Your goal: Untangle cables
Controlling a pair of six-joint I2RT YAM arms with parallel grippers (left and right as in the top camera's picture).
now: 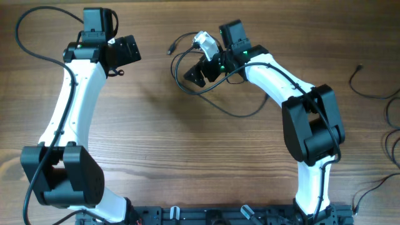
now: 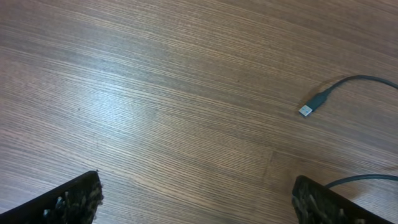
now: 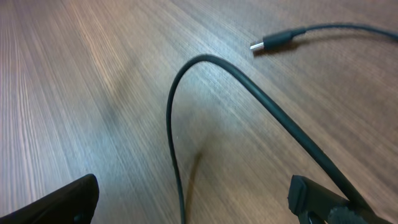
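Curving out of view behind spread right fingers (image 3: 320,199), a cable loop (image 3: 186,68); left fingers (image 2: 68,202) likewise apart.

No text, label, brand name, number or sign can be read in any of the three views.
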